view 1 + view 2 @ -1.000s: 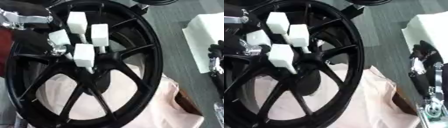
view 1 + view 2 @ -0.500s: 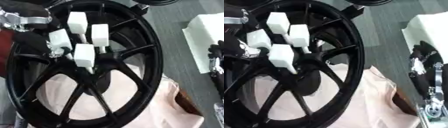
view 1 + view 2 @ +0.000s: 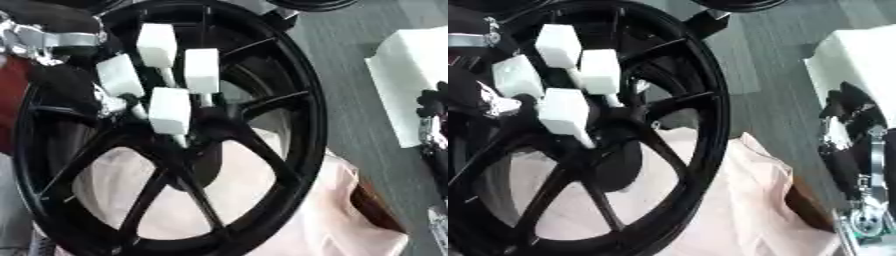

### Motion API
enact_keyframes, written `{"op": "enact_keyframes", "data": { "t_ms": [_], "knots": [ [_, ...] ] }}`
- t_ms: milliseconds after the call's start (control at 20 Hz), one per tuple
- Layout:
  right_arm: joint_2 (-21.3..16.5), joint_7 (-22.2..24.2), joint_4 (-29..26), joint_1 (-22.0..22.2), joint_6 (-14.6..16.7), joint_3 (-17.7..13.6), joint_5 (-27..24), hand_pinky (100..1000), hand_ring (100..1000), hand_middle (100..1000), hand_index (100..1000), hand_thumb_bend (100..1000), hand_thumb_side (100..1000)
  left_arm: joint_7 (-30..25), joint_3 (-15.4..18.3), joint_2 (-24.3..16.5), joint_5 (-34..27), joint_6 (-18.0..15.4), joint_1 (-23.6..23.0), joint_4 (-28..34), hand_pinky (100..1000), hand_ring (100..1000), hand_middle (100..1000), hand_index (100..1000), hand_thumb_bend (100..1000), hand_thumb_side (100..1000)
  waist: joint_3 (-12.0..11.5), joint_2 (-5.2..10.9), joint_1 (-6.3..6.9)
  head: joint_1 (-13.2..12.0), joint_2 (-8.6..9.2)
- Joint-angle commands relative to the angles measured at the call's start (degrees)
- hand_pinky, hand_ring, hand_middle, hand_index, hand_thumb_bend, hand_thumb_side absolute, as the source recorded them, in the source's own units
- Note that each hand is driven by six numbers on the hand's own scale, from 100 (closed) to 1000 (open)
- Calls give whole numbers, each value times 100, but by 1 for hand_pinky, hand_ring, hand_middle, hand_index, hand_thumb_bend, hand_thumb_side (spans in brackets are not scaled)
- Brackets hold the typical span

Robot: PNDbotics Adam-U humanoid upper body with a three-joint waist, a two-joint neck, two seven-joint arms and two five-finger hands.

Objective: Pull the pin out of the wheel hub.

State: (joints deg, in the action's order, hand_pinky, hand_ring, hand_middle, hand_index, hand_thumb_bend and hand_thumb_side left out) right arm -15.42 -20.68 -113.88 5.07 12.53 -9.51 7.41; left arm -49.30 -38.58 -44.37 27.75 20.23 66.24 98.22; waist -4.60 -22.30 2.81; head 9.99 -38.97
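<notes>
Left hand: dark and silver-jointed, the left hand (image 3: 83, 95) comes in from the upper left in front of the spokes and sits at the lowest-left white block; whether its fingers are curled on that pin cannot be told
Right hand: the right hand (image 3: 852, 130) hangs at the right edge, well apart from the wheel; its fingers are too dark to read, so its state cannot be told
Wheel hub: the black wheel hub (image 3: 188, 145) fills the view, tilted toward the camera, probably so the centre is easy to reach
Pins: four pins with white block heads stand in a cluster at the centre; the pin (image 3: 120, 76) nearest the left hand looks like the one to pull
Cloth: a pale pink cloth (image 3: 315, 220) lies under the rim, likely as padding
White box: a white box (image 3: 407, 85) sits to the right, clear of the work
</notes>
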Motion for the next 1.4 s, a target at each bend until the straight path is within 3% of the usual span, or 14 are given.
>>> {"op": "enact_keyframes", "data": {
  "t_ms": [50,500,1050,1400],
  "knots": [
    [-56,-6,-71,0,-17,-26,-22,770,785,726,849,100,569,-266,173,-149,35,325,106,140,693,538,386,490,125,388,-8,106,-23,-5,85],
    [-75,-8,-71,20,-3,-42,-42,770,785,726,849,100,567,-266,510,-278,145,371,108,416,681,524,367,477,100,198,-46,143,-33,11,81],
    [-116,-6,-71,44,32,-68,-81,771,785,727,849,100,565,-266,1207,-292,30,346,177,798,678,520,355,476,100,197,-107,195,-46,31,51],
    [-131,-28,-71,73,69,-99,-75,771,785,727,848,100,562,24,1925,-392,107,434,49,616,670,517,343,480,100,215,-160,218,-62,33,45]
  ]
}}
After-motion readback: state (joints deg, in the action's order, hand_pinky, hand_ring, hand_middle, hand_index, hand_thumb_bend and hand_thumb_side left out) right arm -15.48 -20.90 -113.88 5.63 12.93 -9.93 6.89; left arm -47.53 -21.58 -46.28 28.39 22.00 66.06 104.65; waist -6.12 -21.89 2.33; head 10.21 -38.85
